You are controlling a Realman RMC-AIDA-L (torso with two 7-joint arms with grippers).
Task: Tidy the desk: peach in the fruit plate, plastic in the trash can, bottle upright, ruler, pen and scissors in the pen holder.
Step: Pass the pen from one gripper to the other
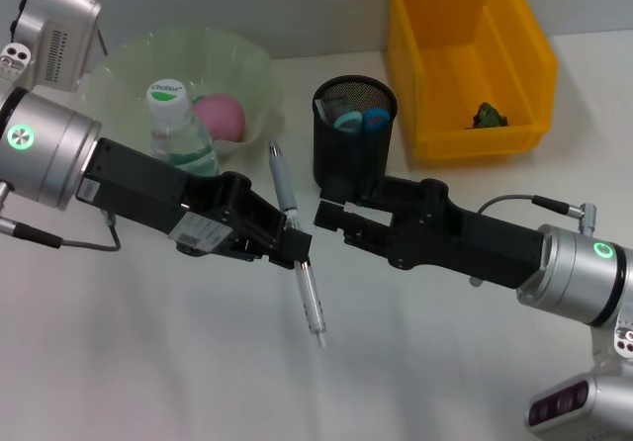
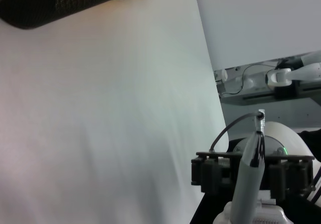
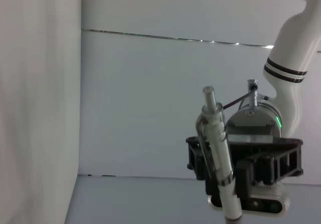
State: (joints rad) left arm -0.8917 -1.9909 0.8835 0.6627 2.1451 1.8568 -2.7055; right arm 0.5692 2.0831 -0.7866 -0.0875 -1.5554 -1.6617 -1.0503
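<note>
My left gripper (image 1: 294,243) is shut on a silver pen (image 1: 297,253), held above the desk and pointing slightly away from me. The right wrist view shows the same pen (image 3: 216,148) standing in those fingers. My right gripper (image 1: 332,218) is open, just right of the pen and in front of the black mesh pen holder (image 1: 354,144). Blue-handled scissors (image 1: 362,120) stand in the holder. The pink peach (image 1: 220,115) lies in the pale green fruit plate (image 1: 252,65). The bottle (image 1: 178,130) stands upright beside it. Green plastic (image 1: 488,115) lies in the yellow trash can (image 1: 435,75). No ruler is visible.
The trash can stands at the back right, close beside the pen holder. The fruit plate and bottle are at the back left, just behind my left forearm. In the left wrist view the pen holder (image 2: 50,0) lies across white desk.
</note>
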